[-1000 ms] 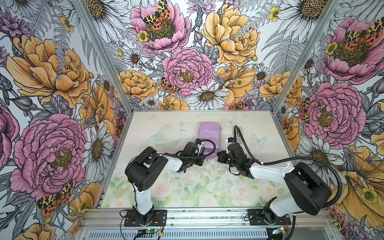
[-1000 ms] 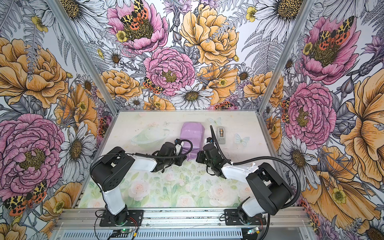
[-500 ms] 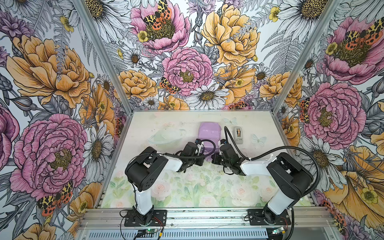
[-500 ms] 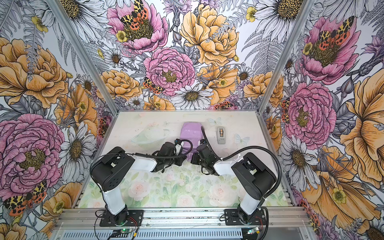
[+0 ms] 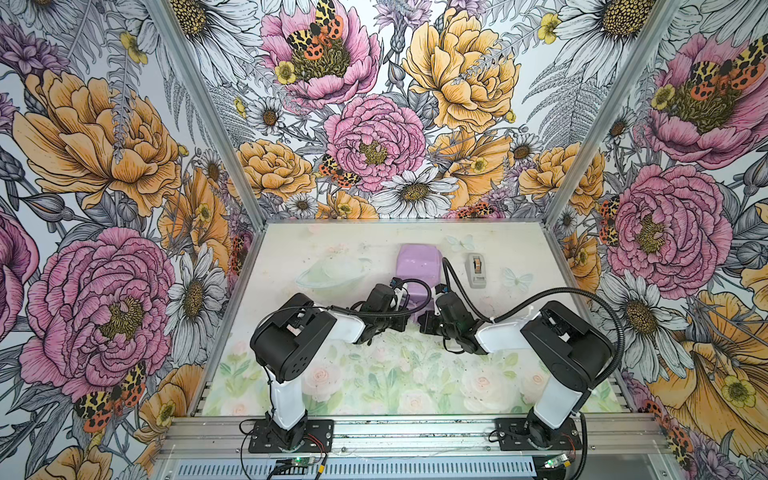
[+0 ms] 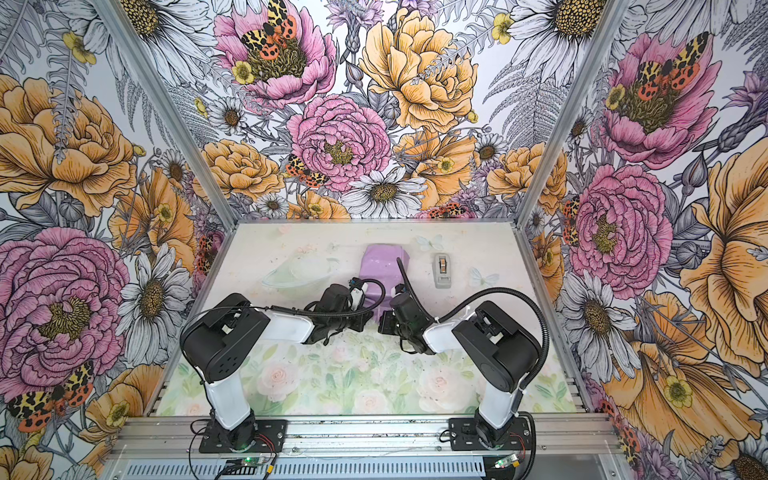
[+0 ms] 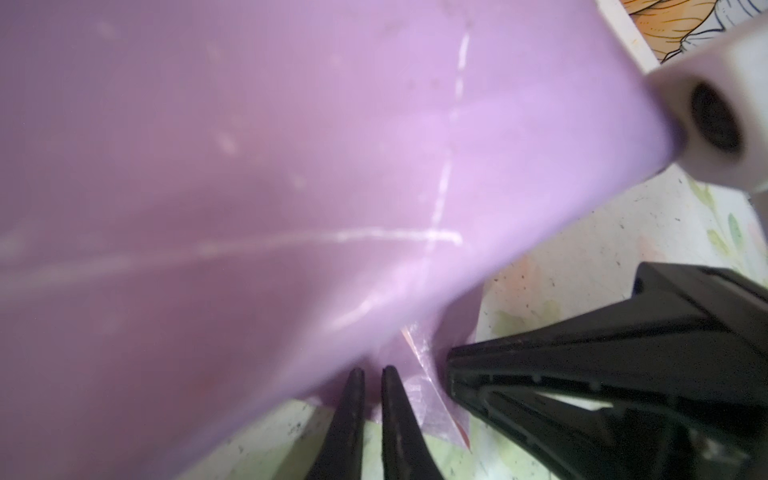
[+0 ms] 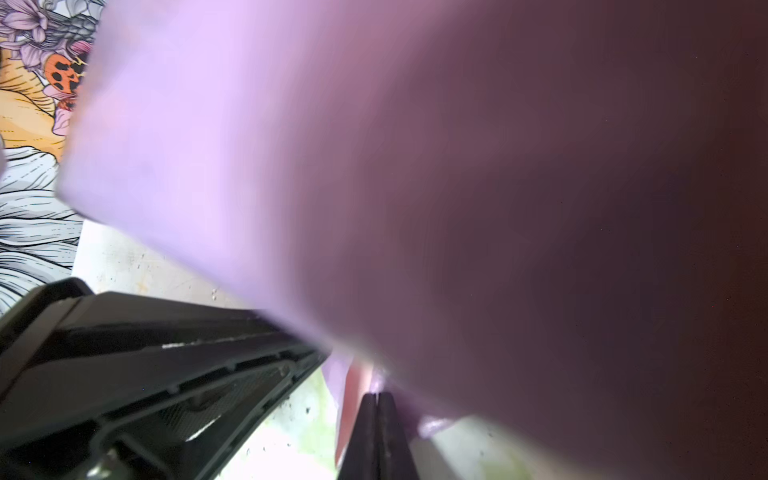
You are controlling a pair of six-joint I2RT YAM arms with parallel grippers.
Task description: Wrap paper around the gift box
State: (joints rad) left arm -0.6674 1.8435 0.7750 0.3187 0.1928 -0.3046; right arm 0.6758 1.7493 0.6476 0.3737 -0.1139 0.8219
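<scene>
On table: one gift box under one paper; two jaws, each at the paper.

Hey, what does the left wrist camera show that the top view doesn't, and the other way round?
Left wrist only: white crease lines on the paper, and the left gripper slightly open at its edge. Top view only: the grey tape dispenser on the table, apart from the paper, and both whole arms. Both: the lilac paper and the right gripper close beside the left.
</scene>
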